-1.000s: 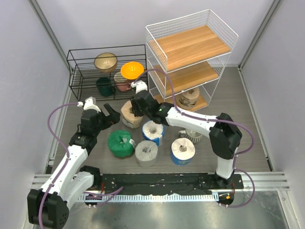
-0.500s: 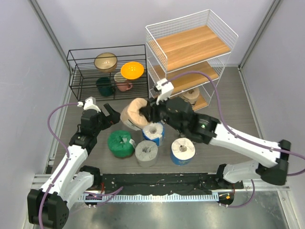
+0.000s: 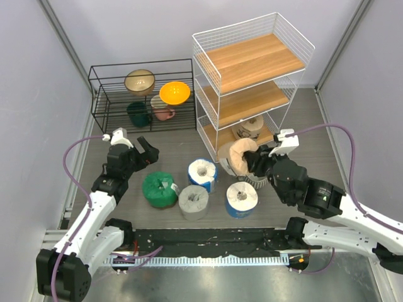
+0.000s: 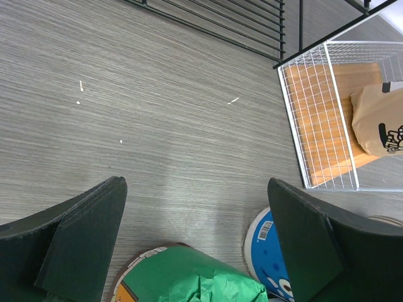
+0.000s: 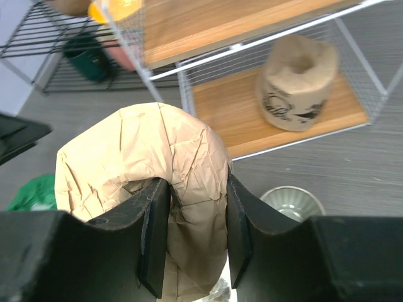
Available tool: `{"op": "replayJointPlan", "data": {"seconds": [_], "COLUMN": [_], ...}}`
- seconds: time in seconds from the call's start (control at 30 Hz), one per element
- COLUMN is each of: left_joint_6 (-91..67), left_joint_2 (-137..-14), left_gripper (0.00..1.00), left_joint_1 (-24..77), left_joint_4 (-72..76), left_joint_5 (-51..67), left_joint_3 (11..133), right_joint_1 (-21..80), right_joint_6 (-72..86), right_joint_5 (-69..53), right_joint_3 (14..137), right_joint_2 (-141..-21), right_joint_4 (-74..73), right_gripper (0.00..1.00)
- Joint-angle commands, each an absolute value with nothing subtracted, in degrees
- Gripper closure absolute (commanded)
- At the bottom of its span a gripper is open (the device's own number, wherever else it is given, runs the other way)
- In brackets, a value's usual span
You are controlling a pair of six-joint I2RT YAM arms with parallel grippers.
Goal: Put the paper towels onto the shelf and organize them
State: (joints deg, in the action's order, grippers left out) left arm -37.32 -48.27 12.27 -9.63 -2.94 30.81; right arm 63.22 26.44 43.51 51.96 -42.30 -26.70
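Right gripper pinching tan roll, just at 6 o'clock of shelf, second tan roll on bottom tier, left gripper spread, at 10 o'clock of green roll on table.

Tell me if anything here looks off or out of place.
The tan roll in the right gripper is tipped on its side, its wrap crumpled where the fingers pinch one wall. A mug sits on the table before the shelf.
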Motion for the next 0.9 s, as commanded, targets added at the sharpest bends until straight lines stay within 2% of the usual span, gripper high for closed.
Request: {"op": "replayJointPlan", "data": {"seconds": [0.0, 0.33, 0.87], "left_joint_6": [-37.3, -37.1, -36.9], "left_joint_2": [-48.5, -48.8, -48.8], "left_gripper": [0.0, 0.0, 0.0], "left_joint_1": [12.5, 12.5, 12.5], "left_joint_4": [-8.3, -8.3, -7.5], "left_joint_5": [-1.9, -1.6, -0.5], "left_joint_3": [32.9, 32.8, 32.3], "right_joint_1": [60.4, 49.0, 44.4], "right_joint_6": [28.9, 26.8, 26.0], "right_joint_5": [53.1, 47.7, 40.8], "right_joint_3": [51.8, 48.6, 46.0], "right_joint_2": [-43.9, -50.1, -59.7], "right_joint_4": [-24.6, -17.2, -4.5], "right_gripper": [0.61, 0.63, 0.64]}}
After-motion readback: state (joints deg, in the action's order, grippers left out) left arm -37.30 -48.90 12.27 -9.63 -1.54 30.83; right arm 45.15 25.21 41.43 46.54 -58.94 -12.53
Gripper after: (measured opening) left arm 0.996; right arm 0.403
